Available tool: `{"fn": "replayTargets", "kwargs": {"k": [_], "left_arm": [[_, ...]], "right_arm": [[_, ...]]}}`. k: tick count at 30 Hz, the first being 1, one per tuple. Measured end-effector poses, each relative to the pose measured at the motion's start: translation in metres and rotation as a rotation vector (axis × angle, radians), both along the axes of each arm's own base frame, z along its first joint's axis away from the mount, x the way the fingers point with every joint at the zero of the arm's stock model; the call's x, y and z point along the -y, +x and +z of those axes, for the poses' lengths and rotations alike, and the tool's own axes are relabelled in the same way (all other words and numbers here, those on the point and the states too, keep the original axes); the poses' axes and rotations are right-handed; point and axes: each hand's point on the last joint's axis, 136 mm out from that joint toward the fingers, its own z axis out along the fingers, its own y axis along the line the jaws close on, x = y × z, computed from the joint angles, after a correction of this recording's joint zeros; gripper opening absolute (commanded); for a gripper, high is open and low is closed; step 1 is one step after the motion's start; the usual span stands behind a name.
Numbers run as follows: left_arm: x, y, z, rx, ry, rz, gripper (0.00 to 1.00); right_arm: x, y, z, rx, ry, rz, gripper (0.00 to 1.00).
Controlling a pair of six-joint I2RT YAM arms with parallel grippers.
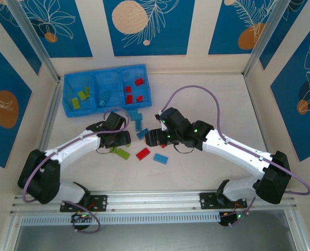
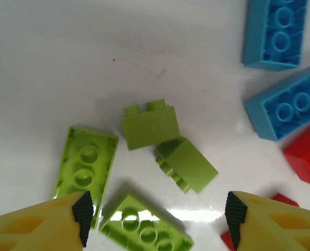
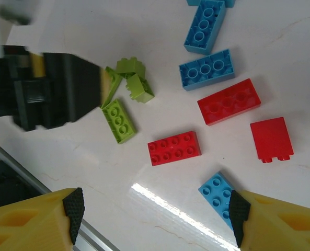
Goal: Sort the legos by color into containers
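Fingers (image 2: pixel 81 217) of the left gripper (image 2: pixel 157 222) were spread wide and held nothing. Four green bricks (image 2: pixel 149 125) lay on the white table (image 2: pixel 50 63) close by. One flat green brick (image 2: pixel 144 232) showed between the two tips, at 6 o'clock in the wrist view. It did not touch them. Another flat green brick (image 2: pixel 85 166) lay at 9 o'clock, just beside the left finger. Two small ones touched each other in the middle, at 12 o'clock from the gap. Two blue bricks (image 2: pixel 275 31) lay at 2 o'clock, and a red brick (image 2: pixel 306 154) lay at 3 o'clock.

The right gripper (image 3: pixel 156 214) had its fingers (image 3: pixel 73 212) spread wide too, with nothing in them. One red brick (image 3: pixel 174 148) lay at 12 o'clock from the gap, apart from both tips. A blue brick (image 3: pixel 217 192) lay near the right finger, at 2 o'clock. Two more red bricks (image 3: pixel 229 101) lay farther off at 1 o'clock.

From above, the tray (image 1: pixel 67 94) sat at 11 o'clock from both grippers, well apart. Its left part held green bricks (image 1: pixel 81 97), its middle part held blue (image 1: pixel 105 98), and its right part held red (image 1: pixel 134 90).
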Motion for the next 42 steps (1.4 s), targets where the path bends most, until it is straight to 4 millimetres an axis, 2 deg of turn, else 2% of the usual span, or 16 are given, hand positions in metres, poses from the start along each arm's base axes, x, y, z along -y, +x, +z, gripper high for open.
{"fn": "replayTargets", "kwargs": {"k": [3,6,11,15,22,29,32,35,37,39,42], "left_arm": [[0.000,0.006,-0.013,-0.017,0.026,0.016,0.69],[0.000,0.014,-0.018,-0.015,0.050,0.028,0.68],[0.002,0.026,-0.025,-0.006,0.079,0.021,0.59],[0.001,0.034,-0.031,-0.007,0.124,0.009,0.56],[-0.001,0.039,-0.047,-0.036,0.181,-0.009,0.34],[-0.001,0.039,-0.043,-0.031,0.183,-0.018,0.26],[-0.004,0.039,-0.023,0.006,0.181,-0.021,0.26],[-0.013,0.053,0.020,0.108,0.187,-0.001,0.26],[-0.024,0.074,0.055,0.198,0.175,0.041,0.26],[-0.047,0.102,0.088,0.272,0.158,0.125,0.26],[-0.102,0.147,0.124,0.346,0.153,0.284,0.26]], "right_arm": [[0.000,-0.001,0.001,-0.001,0.004,0.003,0.76],[0.001,-0.002,0.004,0.004,0.010,0.003,0.76],[0.002,-0.002,0.007,0.009,0.016,0.002,0.76],[0.002,-0.002,0.007,0.008,0.015,0.002,0.76],[0.001,-0.003,0.007,0.006,0.016,0.002,0.76],[0.001,-0.004,0.006,0.004,0.015,0.003,0.76],[0.001,-0.004,0.006,0.004,0.015,0.004,0.76],[0.001,-0.004,0.006,0.004,0.015,0.004,0.76],[0.001,-0.005,0.006,0.004,0.015,0.006,0.76],[0.000,-0.006,0.006,0.004,0.015,0.009,0.76],[-0.001,-0.006,0.007,0.003,0.017,0.009,0.76]]}}
